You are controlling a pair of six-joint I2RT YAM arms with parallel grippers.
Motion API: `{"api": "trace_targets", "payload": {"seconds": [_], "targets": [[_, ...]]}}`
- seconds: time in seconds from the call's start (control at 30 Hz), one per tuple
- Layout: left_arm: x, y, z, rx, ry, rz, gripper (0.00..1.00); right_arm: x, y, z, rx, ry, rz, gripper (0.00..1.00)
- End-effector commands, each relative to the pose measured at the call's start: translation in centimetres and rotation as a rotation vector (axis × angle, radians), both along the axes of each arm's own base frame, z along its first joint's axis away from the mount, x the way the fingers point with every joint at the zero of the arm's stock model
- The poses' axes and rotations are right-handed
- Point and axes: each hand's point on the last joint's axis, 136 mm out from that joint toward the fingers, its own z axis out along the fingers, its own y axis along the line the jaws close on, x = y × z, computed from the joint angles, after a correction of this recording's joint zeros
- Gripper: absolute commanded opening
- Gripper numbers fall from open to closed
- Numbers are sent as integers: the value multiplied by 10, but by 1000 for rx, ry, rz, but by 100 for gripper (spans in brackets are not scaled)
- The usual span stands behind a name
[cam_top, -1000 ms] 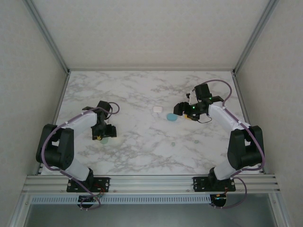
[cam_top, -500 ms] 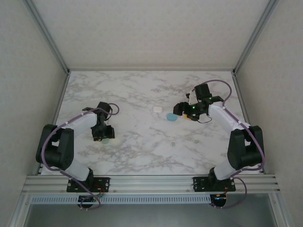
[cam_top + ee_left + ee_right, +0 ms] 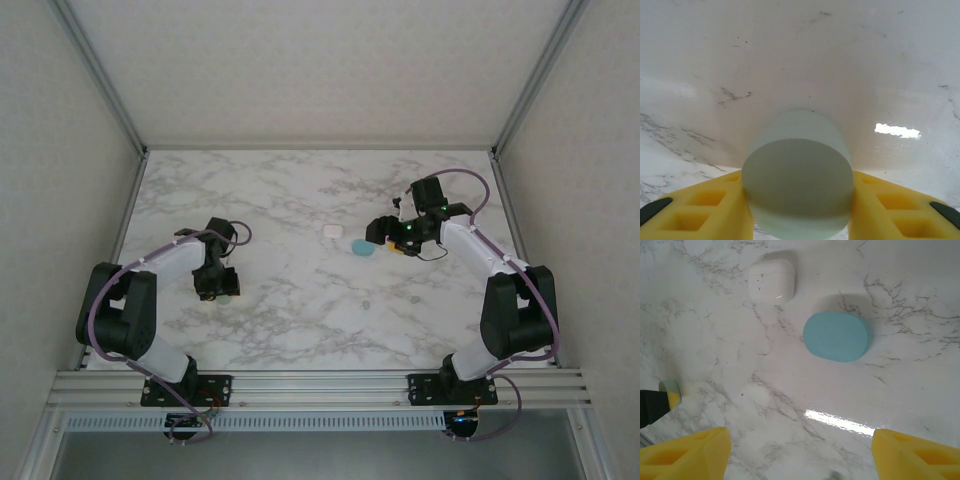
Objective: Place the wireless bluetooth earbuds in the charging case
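1. Left pincer (image 3: 798, 192) has closed in, clenched on the rounded, matte pale-green case (image 3: 797, 165).
2. Right pincer (image 3: 800, 450) gapes released over the glossy marble tabletop (image 3: 715, 340), near the smooth blue oval case (image 3: 837, 336).
3. A tiny earbud (image 3: 366, 303) lies mid-tabletop.

Two slim robot arms, left arm (image 3: 170, 258) and right arm (image 3: 480, 250) alike: smooth white tube-like links between bulky black joint housings. Looping along each, a thin purple cable (image 3: 486, 190). At the foot of each, a black base plate (image 3: 185, 388). On the right wrist, a small green light (image 3: 408, 227). Bright yellow blocky fingers (image 3: 700, 212) with square hollow pockets and black parts farther back.
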Motion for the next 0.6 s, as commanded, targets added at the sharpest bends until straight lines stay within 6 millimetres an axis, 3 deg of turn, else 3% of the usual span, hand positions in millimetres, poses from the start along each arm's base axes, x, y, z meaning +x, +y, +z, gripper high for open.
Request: {"api": "trace_targets", "payload": {"seconds": [0.0,0.1,0.2,0.37,0.47,0.57], "targets": [[-9,1,-1,15,27,-6,43,-4,0,9,14,5,-8,76],[1,-13,16,-23,-27,-66,35,-4,1,15,31,-7,-16,75],[16,-35,47,-89,-142,-164,30,-3,5,29,72,-36,-29,76],[38,-95,133,-262,-466,-425,27,-6,12,69,162,-113,-23,75],[38,-132,185,-366,-678,-628,24,-11,21,99,243,-151,9,73],[26,-158,220,-443,-838,-851,21,-21,34,129,363,-164,55,69]]}}
